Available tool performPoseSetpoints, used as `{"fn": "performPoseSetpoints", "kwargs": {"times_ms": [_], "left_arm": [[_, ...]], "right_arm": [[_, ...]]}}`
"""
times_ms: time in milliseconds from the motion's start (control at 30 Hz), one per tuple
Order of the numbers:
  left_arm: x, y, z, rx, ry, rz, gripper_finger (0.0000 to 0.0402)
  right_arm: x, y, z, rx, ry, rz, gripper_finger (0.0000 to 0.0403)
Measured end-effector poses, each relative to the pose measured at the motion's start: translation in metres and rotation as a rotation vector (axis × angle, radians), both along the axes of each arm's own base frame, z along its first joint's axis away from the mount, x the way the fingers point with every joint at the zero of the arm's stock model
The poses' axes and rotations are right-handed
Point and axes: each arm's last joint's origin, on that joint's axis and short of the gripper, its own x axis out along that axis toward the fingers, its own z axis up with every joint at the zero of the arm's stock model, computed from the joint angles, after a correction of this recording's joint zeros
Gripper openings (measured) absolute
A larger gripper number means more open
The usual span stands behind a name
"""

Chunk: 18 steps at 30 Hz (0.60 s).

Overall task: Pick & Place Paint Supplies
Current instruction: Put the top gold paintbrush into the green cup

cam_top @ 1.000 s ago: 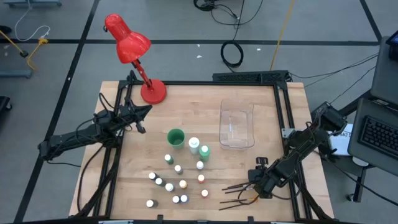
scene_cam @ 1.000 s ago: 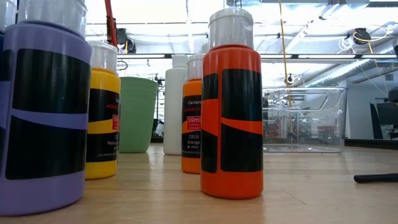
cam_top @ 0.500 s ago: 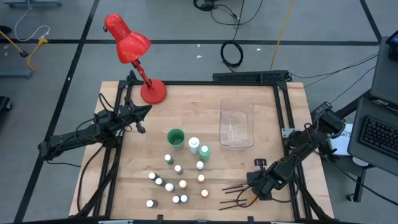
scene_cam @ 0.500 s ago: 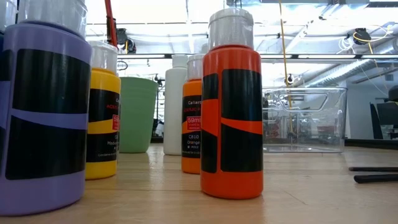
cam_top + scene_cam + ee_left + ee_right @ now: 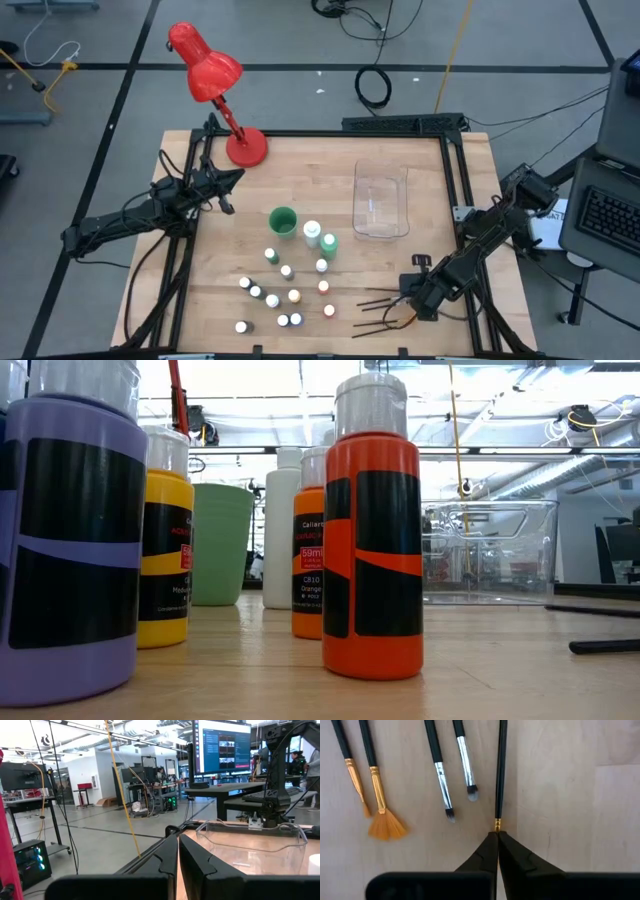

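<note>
Several thin dark-handled paintbrushes (image 5: 375,310) lie fanned out at the table's near right. My right gripper (image 5: 408,300) points down over their tips and is shut on one of them, the held brush (image 5: 500,770). The others (image 5: 440,775) rest flat on the wood. A cluster of small white-capped paint bottles (image 5: 285,290) stands near the table's middle, with taller bottles (image 5: 318,238) behind it. My left gripper (image 5: 228,190) hangs shut above the table's left side, holding nothing. My right gripper pinches the held brush between its two fingertips (image 5: 490,847), just past the gold ferrule (image 5: 497,824). The fingers cover the bristles. They come from above, pointing steeply down, one on each side of the brush. The handle (image 5: 590,610) shows raised above another brush (image 5: 605,647) lying on the table.
A green cup (image 5: 283,221) stands behind the bottles. A clear plastic tray (image 5: 381,203) sits at the right middle. A red desk lamp (image 5: 215,80) stands at the far left corner. Bare wood lies between the tray and the brushes.
In the low view a thin dark brush handle has come into sight at the right and then risen. It now shows slightly tilted above the brush that stays lying on the table.
</note>
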Motion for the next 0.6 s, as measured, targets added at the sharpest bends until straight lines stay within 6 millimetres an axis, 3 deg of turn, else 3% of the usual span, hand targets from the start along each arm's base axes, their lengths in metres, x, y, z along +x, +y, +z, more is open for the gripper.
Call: {"fn": "performPoseSetpoints", "kwargs": {"times_ms": [367,600], "left_arm": [[0.0,0.0,-0.001,-0.008,0.003,-0.001,0.0021],[0.0,0.0,-0.001,-0.052,-0.018,-0.01,0.0021]], "right_arm": [[-0.008,-0.006,0.027,-0.114,-0.245,0.059,0.0],[0.005,-0.006,0.053,-0.305,-0.619,0.201,0.0]]}}
